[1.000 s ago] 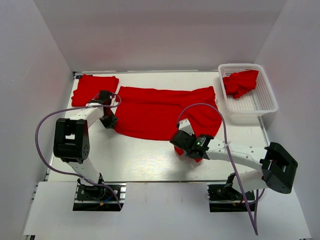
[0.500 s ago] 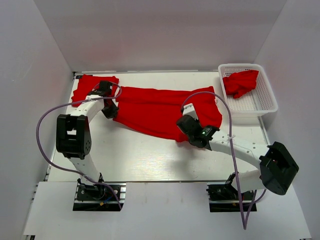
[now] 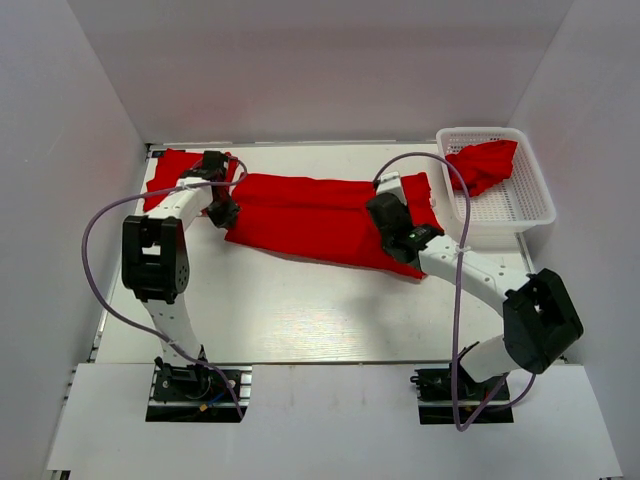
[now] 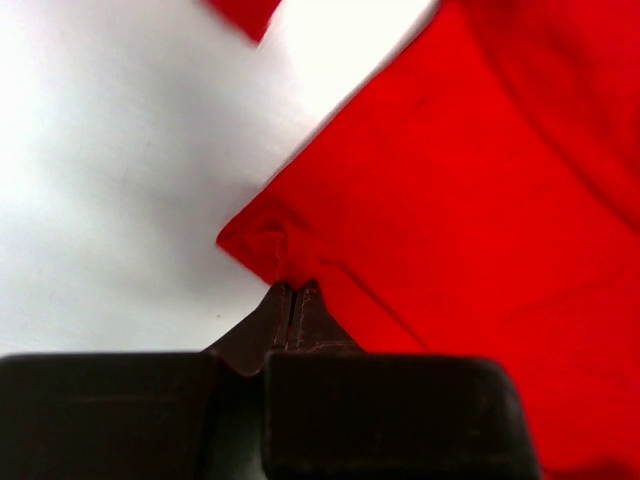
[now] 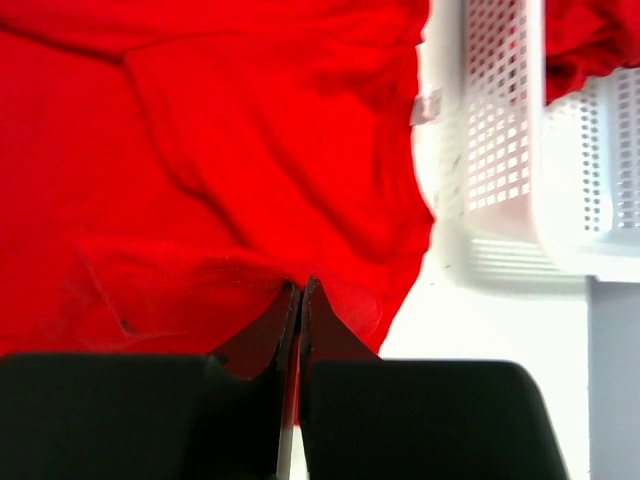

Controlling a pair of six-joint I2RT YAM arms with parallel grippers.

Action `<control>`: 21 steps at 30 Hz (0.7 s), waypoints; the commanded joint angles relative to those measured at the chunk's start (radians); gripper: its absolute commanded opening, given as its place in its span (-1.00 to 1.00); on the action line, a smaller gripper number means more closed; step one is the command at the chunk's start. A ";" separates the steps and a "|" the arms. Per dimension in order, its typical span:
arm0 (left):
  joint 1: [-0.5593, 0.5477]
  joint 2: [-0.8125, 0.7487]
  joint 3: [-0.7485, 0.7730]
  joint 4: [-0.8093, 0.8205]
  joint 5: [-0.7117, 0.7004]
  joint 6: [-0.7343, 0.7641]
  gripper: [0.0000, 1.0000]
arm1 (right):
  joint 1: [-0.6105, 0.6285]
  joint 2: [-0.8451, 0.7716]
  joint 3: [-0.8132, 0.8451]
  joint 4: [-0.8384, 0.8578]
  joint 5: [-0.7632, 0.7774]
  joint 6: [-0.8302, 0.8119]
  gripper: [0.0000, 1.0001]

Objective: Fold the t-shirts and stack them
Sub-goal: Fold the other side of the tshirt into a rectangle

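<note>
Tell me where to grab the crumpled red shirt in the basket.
Likely best: pinch a raised fold in the bunched middle of the crumpled shirt, coming straight down from above: walls of the basket block side approaches, and the heap offers no flat edge.

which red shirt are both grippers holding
The long t-shirt spread across the middle: left gripper and right gripper each pinch an end. The folded t-shirt at far left and the crumpled t-shirt in the basket lie free.
</note>
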 commanded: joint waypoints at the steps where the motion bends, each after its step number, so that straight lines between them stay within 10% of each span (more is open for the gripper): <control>1: 0.002 0.021 0.095 -0.018 -0.030 0.037 -1.00 | -0.036 0.013 0.047 0.078 0.044 -0.058 -1.00; 21: 0.002 0.197 0.341 -0.027 -0.005 0.100 -1.00 | -0.179 0.151 0.208 0.216 -0.048 -0.245 -1.00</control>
